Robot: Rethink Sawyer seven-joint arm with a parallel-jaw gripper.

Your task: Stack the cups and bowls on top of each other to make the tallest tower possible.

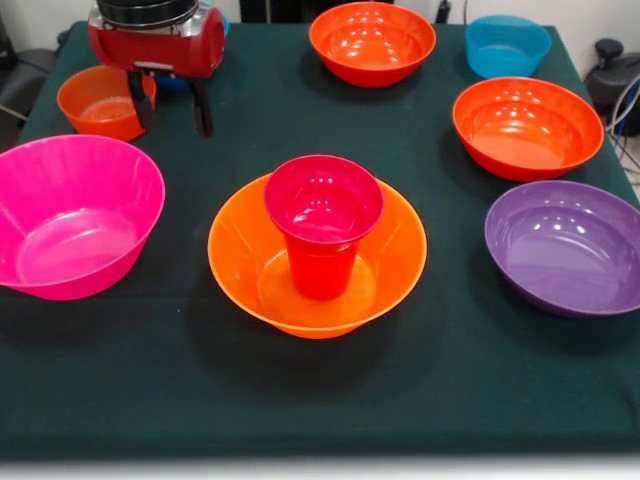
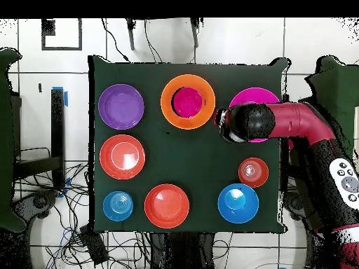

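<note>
The tower stands at the table's middle: a large yellow-orange flared bowl (image 1: 400,262) (image 2: 168,105) holds an upright orange-red cup (image 1: 320,272), and a small magenta bowl (image 1: 323,198) (image 2: 186,102) sits on the cup's mouth. My gripper (image 1: 172,108) hangs at the left, open, its two black fingers (image 1: 203,112) apart with nothing between them. It is above the table between the large pink bowl (image 1: 75,215) (image 2: 261,93) and the tower's yellow-orange bowl (image 1: 98,100) (image 2: 253,171). From overhead, the arm's red wrist (image 2: 242,122) covers part of the pink bowl.
Loose bowls ring the tower: a purple one (image 1: 565,245) (image 2: 120,106), two orange-red ones (image 1: 527,125) (image 1: 372,42), a small blue one (image 1: 507,45) (image 2: 118,205), and a larger blue one (image 2: 238,203), which the gripper mostly hides in the front view.
</note>
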